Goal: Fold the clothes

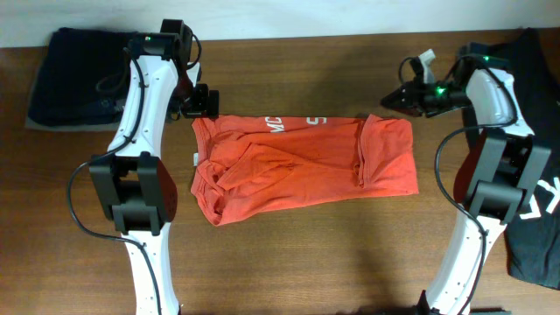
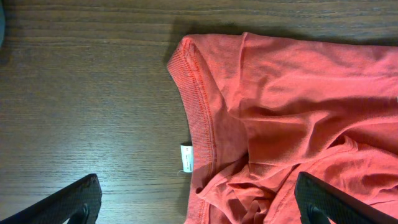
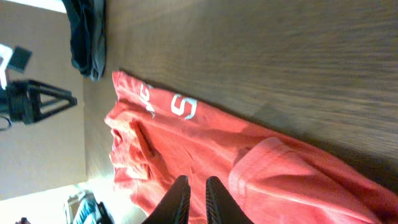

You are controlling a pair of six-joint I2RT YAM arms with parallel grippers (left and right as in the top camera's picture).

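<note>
Left end effector [image 1: 199, 101], spread wide, hangs over the collar [image 2: 199, 118] end of the red-orange T-shirt [image 1: 302, 166]; right end effector [image 1: 391, 99], barely parted and empty, sits at the opposite far corner. The shirt lies lengthwise across the desk [image 1: 289, 262] between them.

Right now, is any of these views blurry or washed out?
Overhead: evenly lit, sharp on the red-orange cotton T-shirt. Left wrist: crisp fabric weave, left fingers dark in the bottom corners. Right wrist: turned sideways, blown-out strip top left, right fingers slightly soft.
</note>
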